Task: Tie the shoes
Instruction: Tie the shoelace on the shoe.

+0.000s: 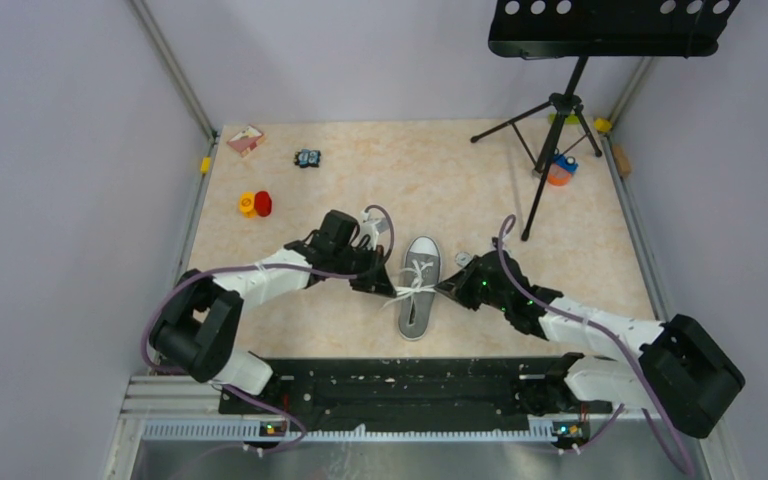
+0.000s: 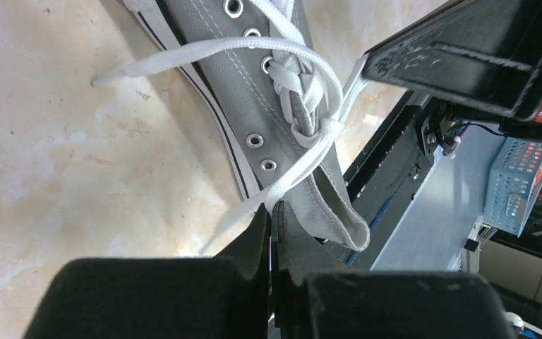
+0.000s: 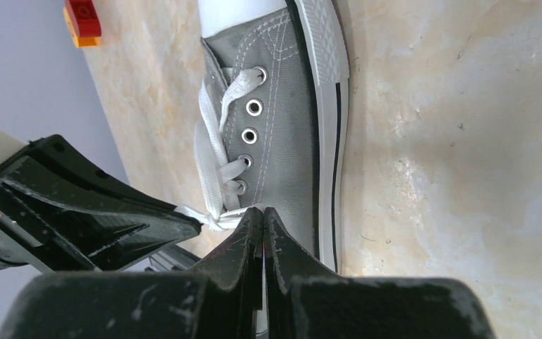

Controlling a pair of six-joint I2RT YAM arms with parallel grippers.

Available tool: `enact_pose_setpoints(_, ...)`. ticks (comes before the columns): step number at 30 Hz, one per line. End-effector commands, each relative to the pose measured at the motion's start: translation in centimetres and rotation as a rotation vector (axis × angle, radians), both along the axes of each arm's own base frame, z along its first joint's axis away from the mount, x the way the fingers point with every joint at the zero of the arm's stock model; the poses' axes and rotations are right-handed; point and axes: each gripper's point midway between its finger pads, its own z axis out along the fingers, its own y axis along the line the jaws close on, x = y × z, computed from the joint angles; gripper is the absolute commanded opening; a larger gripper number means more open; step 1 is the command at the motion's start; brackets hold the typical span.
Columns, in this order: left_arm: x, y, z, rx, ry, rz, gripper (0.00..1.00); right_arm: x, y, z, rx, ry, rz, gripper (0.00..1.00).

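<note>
Enclosing the scene, pale lilac walls (image 1: 50, 180) rise around a beige marbled tabletop (image 1: 440, 170), with a black perforated music stand on a tripod (image 1: 565, 100) at the upper right. At frame centre lies the grey canvas sneaker (image 1: 418, 312), toe pointing up-frame. The left gripper (image 1: 385, 288), just left of it, pinches one end of the white laces (image 1: 415, 272). The right gripper (image 1: 452, 287), just right, is clenched on the other. Red and yellow blocks (image 1: 255, 204) sit at the upper left.
</note>
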Motion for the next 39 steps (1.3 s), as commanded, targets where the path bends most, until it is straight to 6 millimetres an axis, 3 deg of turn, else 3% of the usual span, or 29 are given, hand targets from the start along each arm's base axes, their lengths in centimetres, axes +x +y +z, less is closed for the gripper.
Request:
enact_pose_setpoints(1,-0.5,0.7,-0.1,0.016,-0.016,0.015,0.00,1.7,-2.5,0.8,-0.057,-0.052,-0.100,0.00)
enact_pose_setpoints(6,-0.7,0.8,0.0,0.021,-0.006,0.017,0.00,1.9,-3.6,0.7,-0.066,-0.053,-0.124,0.00)
enact_pose_setpoints(14,-1.0,1.0,2.8,0.005,-0.030,0.045,0.00,2.3,-3.8,2.4,-0.055,-0.088,-0.137,0.00)
enact_pose_setpoints(18,-2.5,-0.1,0.8,-0.025,0.041,0.031,0.00,2.4,-4.3,1.7,-0.075,-0.077,-0.155,0.00)
enact_pose_setpoints(22,-3.3,0.4,-2.1,0.003,0.085,0.056,0.00,1.8,-5.0,-0.3,-0.087,-0.037,-0.167,0.00)
enact_pose_setpoints(25,-3.5,0.6,-3.0,0.021,0.097,0.061,0.00,1.6,-5.3,-0.8,-0.093,-0.022,-0.169,0.00)
enact_pose_setpoints(39,-2.0,0.0,1.3,0.026,0.008,0.062,0.00,2.8,-5.2,2.2,-0.101,-0.085,-0.167,0.00)
